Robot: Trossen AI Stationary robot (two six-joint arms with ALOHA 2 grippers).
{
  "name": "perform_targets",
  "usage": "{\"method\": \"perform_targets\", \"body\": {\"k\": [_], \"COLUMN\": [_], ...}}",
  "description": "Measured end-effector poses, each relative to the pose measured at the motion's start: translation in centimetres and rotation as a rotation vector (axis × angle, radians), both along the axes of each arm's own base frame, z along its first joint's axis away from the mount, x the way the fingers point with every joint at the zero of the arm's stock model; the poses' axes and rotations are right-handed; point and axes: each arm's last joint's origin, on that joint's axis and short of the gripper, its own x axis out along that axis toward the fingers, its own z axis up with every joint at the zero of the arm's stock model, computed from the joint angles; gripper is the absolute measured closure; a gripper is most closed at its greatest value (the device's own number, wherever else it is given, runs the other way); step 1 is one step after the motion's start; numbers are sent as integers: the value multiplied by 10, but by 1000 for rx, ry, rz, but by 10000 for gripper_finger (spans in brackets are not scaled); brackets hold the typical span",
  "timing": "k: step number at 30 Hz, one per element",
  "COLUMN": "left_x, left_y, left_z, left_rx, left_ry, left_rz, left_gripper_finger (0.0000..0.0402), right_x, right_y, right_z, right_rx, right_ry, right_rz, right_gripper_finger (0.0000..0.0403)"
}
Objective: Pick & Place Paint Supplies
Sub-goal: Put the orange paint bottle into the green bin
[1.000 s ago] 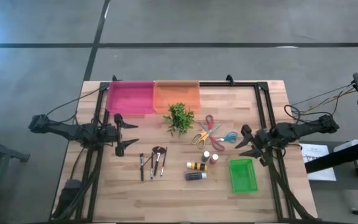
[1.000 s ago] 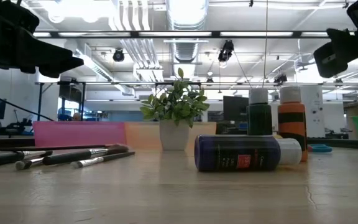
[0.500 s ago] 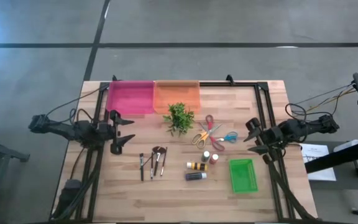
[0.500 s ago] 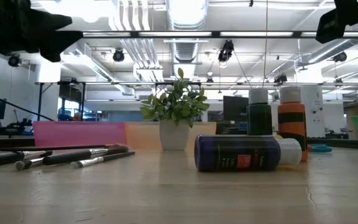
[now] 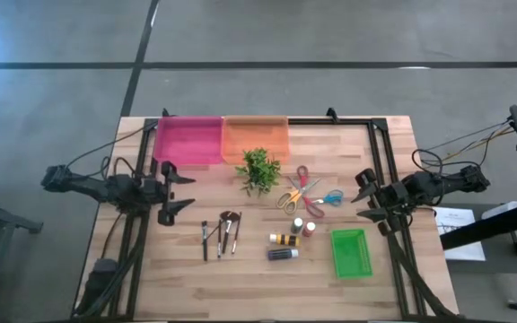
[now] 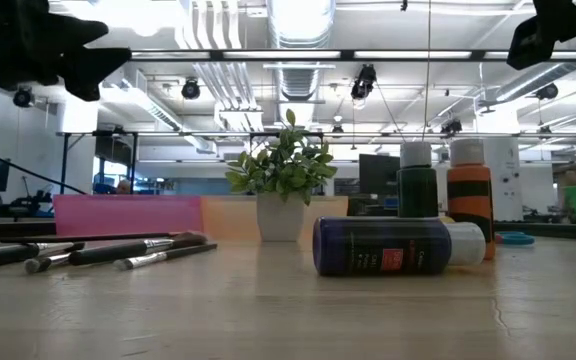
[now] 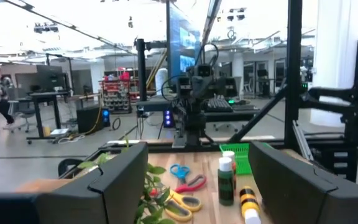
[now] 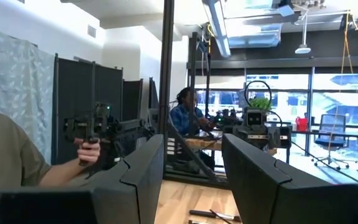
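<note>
Several thin dark-handled brushes (image 5: 220, 236) lie flat on the wood, one with a fluffy brown head (image 5: 230, 217); the low view shows them too (image 6: 98, 250). Two small bottles (image 5: 302, 227) stand upright beside a lying yellow tube (image 5: 284, 240) and a lying dark tube (image 5: 283, 254). In the low view the dark tube (image 6: 388, 246) lies in front of the bottles (image 6: 442, 190). My left gripper (image 5: 176, 188) hovers open above the table, left of the brushes. My right gripper (image 5: 361, 196) hovers open, right of the bottles. The left wrist view shows the bottles (image 7: 226, 179).
A pink bin (image 5: 188, 140) and an orange bin (image 5: 256, 137) sit at the far edge. A leafy plant (image 5: 258, 169), yellow-red scissors (image 5: 297, 191) and blue scissors (image 5: 331, 198) lie mid-table. A green basket (image 5: 351, 252) stands near the right. A person's arm (image 8: 17, 168) shows beyond the table.
Both grippers have risen higher above the table, as the low view shows. The right gripper has also drawn back slightly toward the table's right edge. Nothing on the table has moved.
</note>
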Motion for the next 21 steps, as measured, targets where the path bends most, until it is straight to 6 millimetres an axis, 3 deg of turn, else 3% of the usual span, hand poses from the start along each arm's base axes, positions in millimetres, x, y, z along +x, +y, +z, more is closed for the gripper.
{"method": "perform_targets", "body": {"k": [5, 11, 17, 21], "left_x": [-1, -6, -13, -6], "left_y": [0, 2, 0, -3], "left_z": [5, 19, 57, 85], "left_rx": [-15, 86, 170, 244], "left_ry": [-50, -194, -320, -317], "left_rz": [3, 45, -34, -57], "left_gripper_finger": [115, 115, 115, 115], "right_x": [0, -1, 2, 15], "right_y": [0, -1, -1, 2], "right_z": [0, 3, 13, 28], "right_rx": [-34, -79, -77, -105], "right_ry": [-13, -64, -47, 110], "right_rz": [-14, -74, -105, -91], "right_gripper_finger": [241, 241, 241, 241]}}
